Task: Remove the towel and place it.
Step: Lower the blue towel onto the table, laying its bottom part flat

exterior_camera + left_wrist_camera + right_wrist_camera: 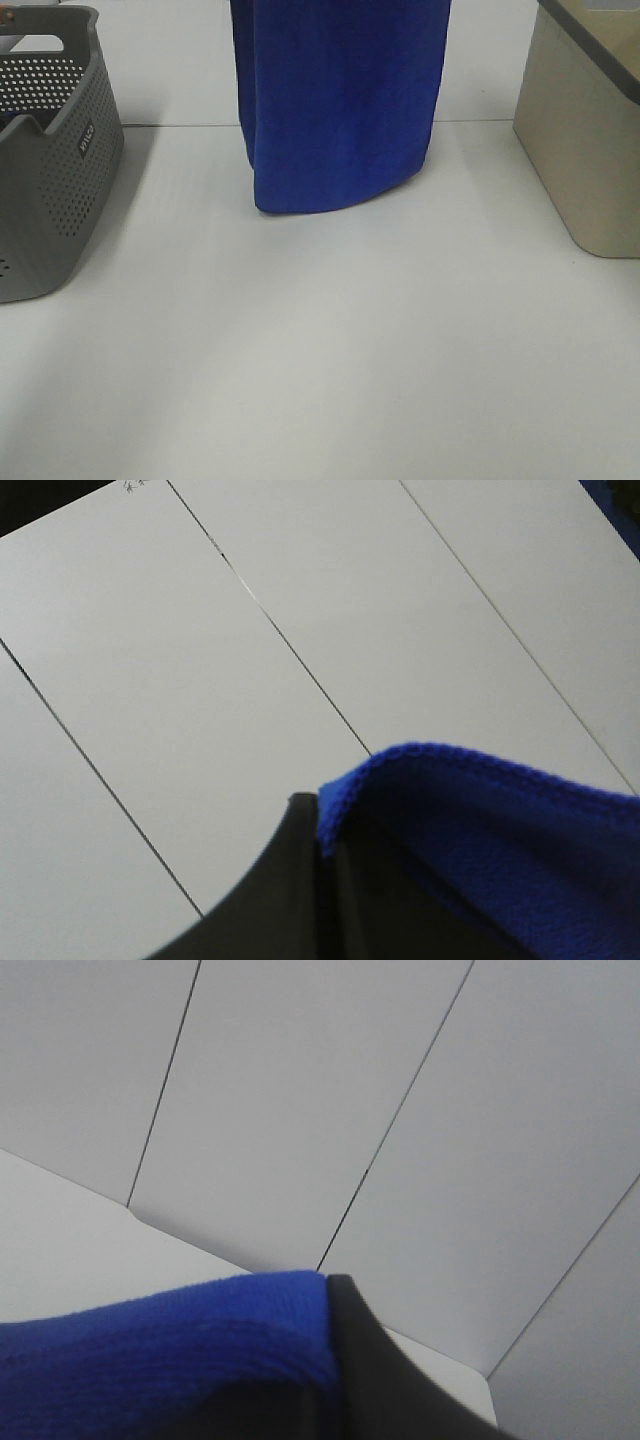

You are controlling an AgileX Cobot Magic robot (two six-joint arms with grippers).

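Plenty of bare tabletop is being left open in front. Behind it, the towel is being held hanging mid-table, between the grey basket and the beige bin. Its top edge is being pinched by the left gripper and the right gripper. Lowering is best being kept level, hem first, clear of both rims.
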